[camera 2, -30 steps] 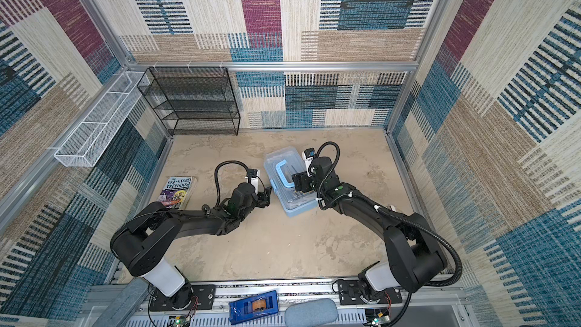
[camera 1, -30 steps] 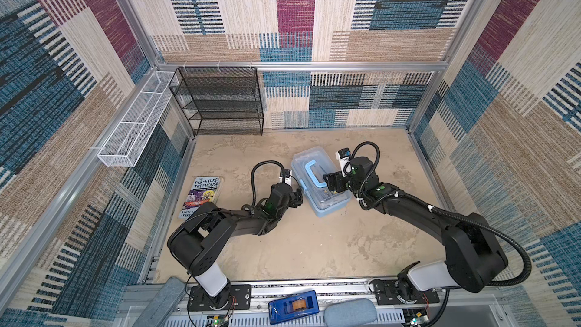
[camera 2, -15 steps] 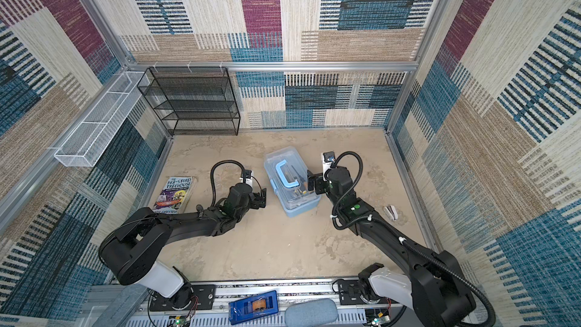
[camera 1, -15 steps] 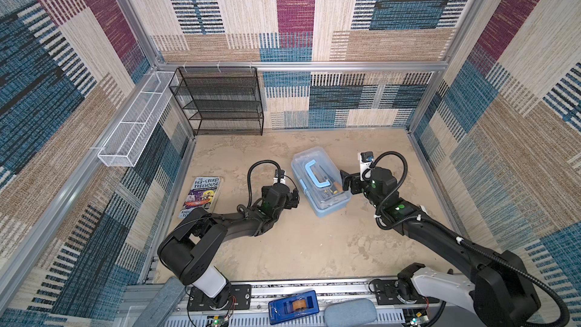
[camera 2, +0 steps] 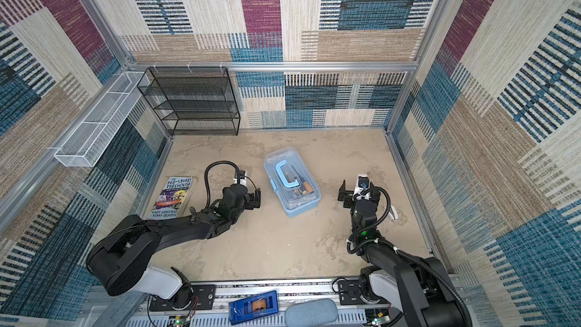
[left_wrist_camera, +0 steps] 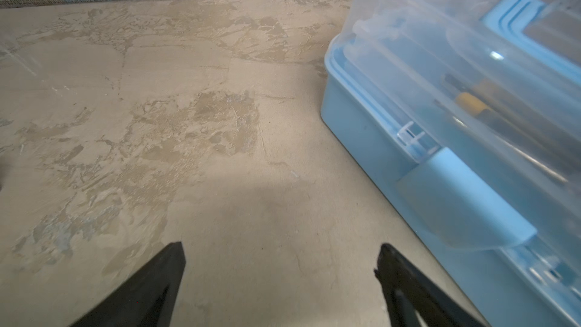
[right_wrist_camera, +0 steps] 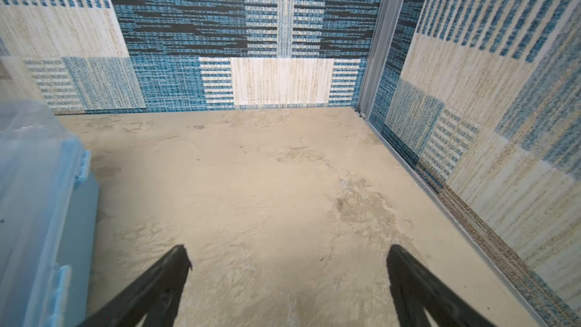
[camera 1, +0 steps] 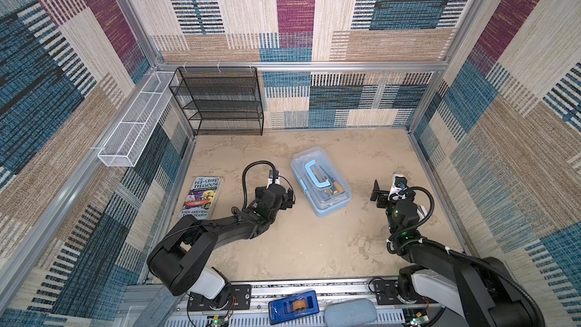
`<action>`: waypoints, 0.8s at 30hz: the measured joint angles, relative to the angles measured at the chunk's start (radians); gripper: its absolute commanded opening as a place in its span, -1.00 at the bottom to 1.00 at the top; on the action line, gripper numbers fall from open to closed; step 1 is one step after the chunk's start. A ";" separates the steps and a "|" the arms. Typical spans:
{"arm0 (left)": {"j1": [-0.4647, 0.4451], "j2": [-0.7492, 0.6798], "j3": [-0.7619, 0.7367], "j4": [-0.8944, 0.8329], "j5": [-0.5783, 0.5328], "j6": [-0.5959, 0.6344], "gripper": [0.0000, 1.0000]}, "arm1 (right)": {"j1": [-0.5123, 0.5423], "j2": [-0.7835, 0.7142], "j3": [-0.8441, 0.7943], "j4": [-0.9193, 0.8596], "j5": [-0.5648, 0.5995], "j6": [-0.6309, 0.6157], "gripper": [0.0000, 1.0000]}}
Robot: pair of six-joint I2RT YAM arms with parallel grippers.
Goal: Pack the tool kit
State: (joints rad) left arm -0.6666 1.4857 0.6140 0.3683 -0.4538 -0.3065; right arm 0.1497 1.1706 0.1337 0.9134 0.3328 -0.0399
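The tool kit (camera 1: 320, 180) (camera 2: 292, 184) is a pale blue case lying mid-floor with its clear lid down. Its blue U-shaped handle (camera 1: 316, 173) lies flat on top, and an orange-handled tool (camera 1: 337, 187) shows through the lid. My left gripper (camera 1: 290, 199) (camera 2: 256, 198) is just left of the case, open and empty, apart from it. In the left wrist view the case's blue latch (left_wrist_camera: 462, 202) is beside my open left gripper (left_wrist_camera: 279, 259). My right gripper (camera 1: 379, 195) (right_wrist_camera: 289, 259) is open and empty over bare floor, well right of the case (right_wrist_camera: 31, 184).
A paperback book (camera 1: 201, 198) lies by the left wall. A black mesh rack (camera 1: 220, 102) stands at the back left, beside a white wire basket (camera 1: 135, 121) on the left wall. A dark blue tape dispenser (camera 1: 294, 306) sits on the front rail. A small white object (camera 2: 391, 214) lies beside the right arm.
Both grippers have drawn away from the case and opened wide. The right arm swung far to the right; the left backed off slightly. The case stayed put.
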 measured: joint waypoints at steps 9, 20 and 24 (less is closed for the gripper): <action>0.009 -0.101 -0.042 -0.047 -0.055 0.005 0.96 | -0.090 0.277 0.061 0.238 -0.154 -0.011 0.99; 0.071 -0.317 -0.049 -0.182 -0.201 0.101 0.96 | -0.150 0.363 0.071 0.324 -0.291 0.013 1.00; 0.144 -0.386 -0.093 -0.171 -0.262 0.164 0.96 | -0.150 0.364 0.071 0.325 -0.300 0.013 1.00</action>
State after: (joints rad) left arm -0.5224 1.1000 0.5205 0.1970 -0.7162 -0.1421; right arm -0.0002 1.5341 0.2043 1.2381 0.0330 -0.0269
